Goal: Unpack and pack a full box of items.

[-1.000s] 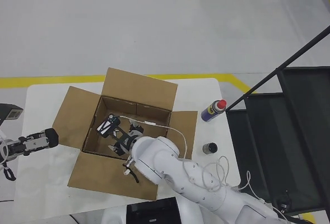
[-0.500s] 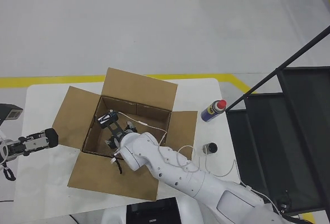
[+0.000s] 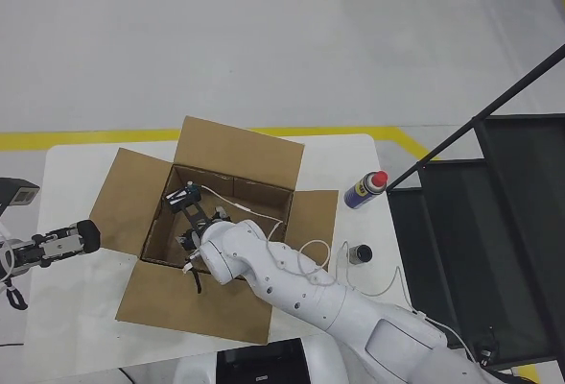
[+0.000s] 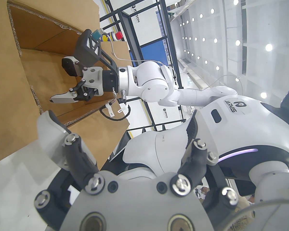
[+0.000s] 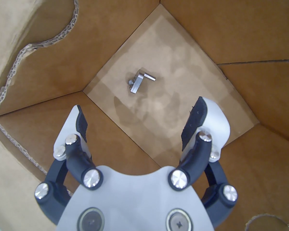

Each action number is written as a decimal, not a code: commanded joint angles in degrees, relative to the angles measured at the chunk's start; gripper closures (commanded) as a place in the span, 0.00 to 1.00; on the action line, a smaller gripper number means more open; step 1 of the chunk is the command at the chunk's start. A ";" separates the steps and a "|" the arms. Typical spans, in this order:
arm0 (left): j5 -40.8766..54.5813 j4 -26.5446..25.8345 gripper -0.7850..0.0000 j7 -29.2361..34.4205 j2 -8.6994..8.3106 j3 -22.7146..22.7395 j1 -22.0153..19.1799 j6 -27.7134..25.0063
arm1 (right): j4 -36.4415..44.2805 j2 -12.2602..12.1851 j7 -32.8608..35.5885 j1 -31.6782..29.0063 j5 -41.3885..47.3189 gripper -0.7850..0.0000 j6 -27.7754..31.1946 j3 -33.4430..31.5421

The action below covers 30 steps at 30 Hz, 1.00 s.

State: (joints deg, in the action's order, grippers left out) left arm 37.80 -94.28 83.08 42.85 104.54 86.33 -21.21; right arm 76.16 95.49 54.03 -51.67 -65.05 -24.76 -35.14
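The right gripper (image 5: 138,114) hangs inside the cardboard box (image 5: 207,25) with its dark-padded jaws spread wide and nothing between them. From above, much of it is hidden under its own white wrist and cable, so the box floor cannot be made out there. On that floor, below and just beyond the fingertips, lies a small metal part (image 5: 138,82): a short grey block with a round pin sticking out sideways and a screw-like end. It is too small to identify further. It sits alone near the middle of the brown, faintly stained bottom panel, apart from every wall. The box's four flaps are folded outward, and their torn corrugated edges show. The left gripper (image 4: 120,131) is held off to the side of the box above the white table (image 3: 81,288), also wide open and empty; one finger is blurred close to the lens. Farther along the table, past the box, stand a blue spray can (image 3: 365,189) with a red cap and a small dark jar (image 3: 360,253), well apart from each other. Beyond the table are a pale floor with a yellow line (image 3: 71,139) and black metal stairs (image 3: 512,192), cut off at the edge.
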 commanded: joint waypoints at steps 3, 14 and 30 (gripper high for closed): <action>0.00 0.00 0.00 0.00 0.00 0.00 0.00 0.00 | -0.50 0.18 -1.75 -1.18 2.29 0.00 0.50 -1.17; 0.00 0.00 0.00 0.00 0.00 0.00 0.00 0.00 | -10.32 4.20 -3.49 3.26 11.38 0.00 -3.96 -0.70; 0.00 0.00 0.00 0.00 0.00 0.00 0.00 0.00 | -25.53 9.63 -8.89 8.91 19.19 0.14 -2.59 1.03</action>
State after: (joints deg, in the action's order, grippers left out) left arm 37.80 -94.28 83.08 42.85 104.54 86.33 -21.21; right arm 51.42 104.83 45.26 -43.06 -46.16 -27.52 -34.24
